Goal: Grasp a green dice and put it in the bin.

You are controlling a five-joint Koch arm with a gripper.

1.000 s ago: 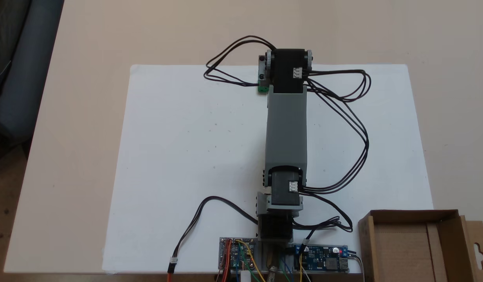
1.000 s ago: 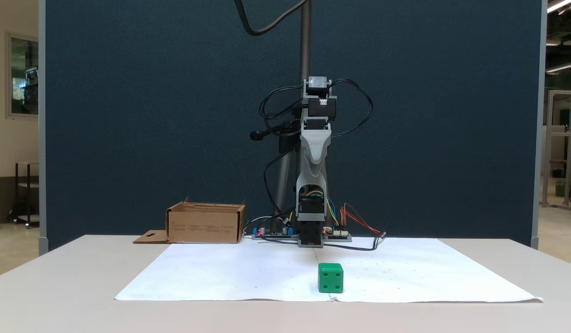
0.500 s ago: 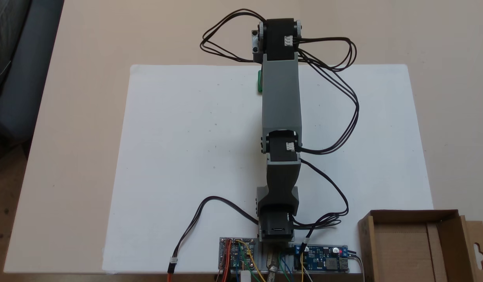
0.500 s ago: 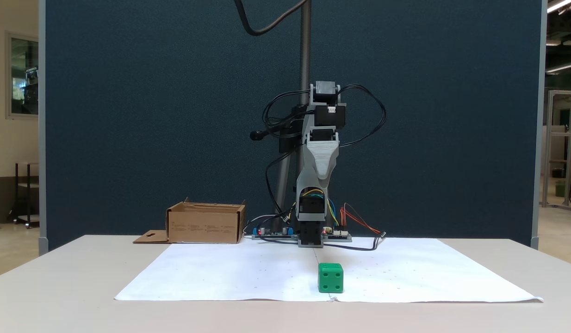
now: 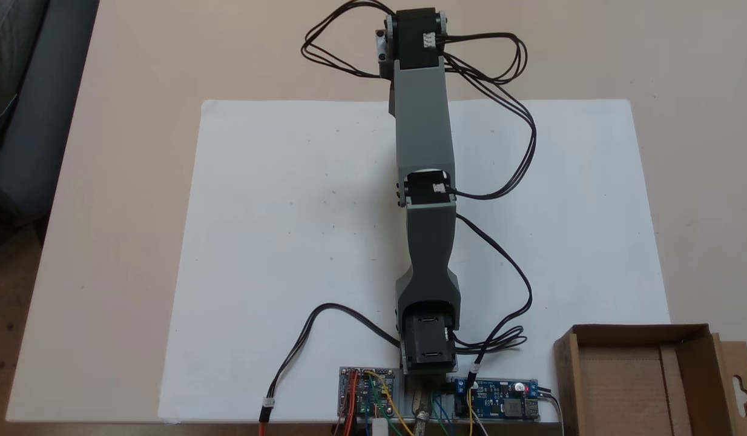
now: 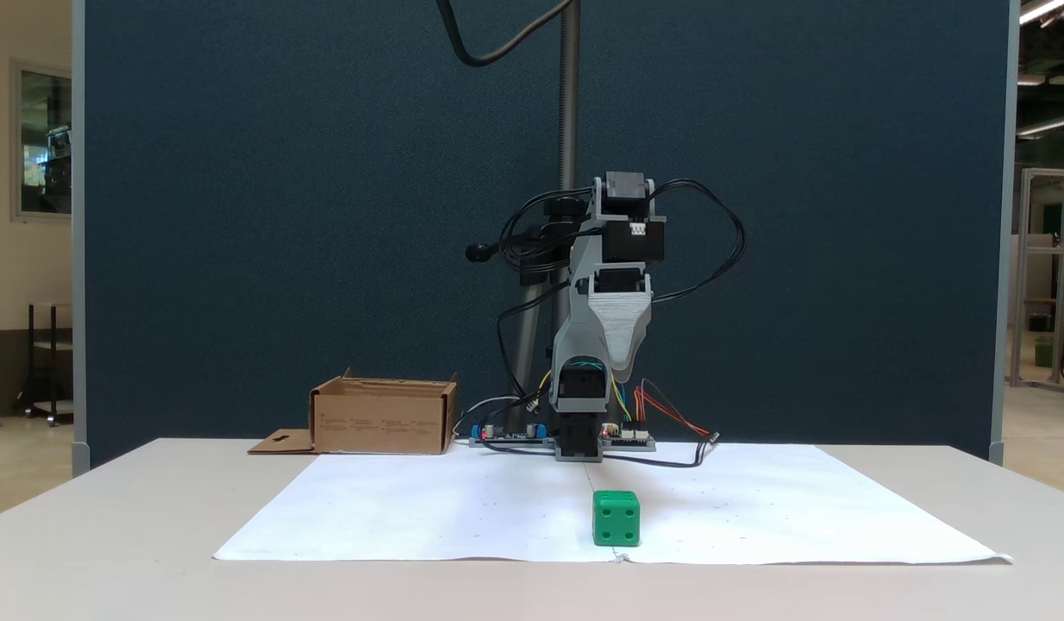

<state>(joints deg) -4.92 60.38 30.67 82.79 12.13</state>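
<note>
In a fixed view from above, the grey arm (image 5: 423,139) stretches away from its base toward the far edge of the white paper (image 5: 276,242). The bin (image 5: 628,387) sits at the near right, showing bare cardboard inside. From the front, the green dice (image 6: 616,518) rests on the paper near its front edge, well apart from the bin at the left. I cannot tell how the jaws stand.

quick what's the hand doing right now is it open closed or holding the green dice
Hand: open or closed cannot be told; neither fixed view shows the spacing of its jaws. It holds nothing green: the green dice sits alone on the white paper.
</note>
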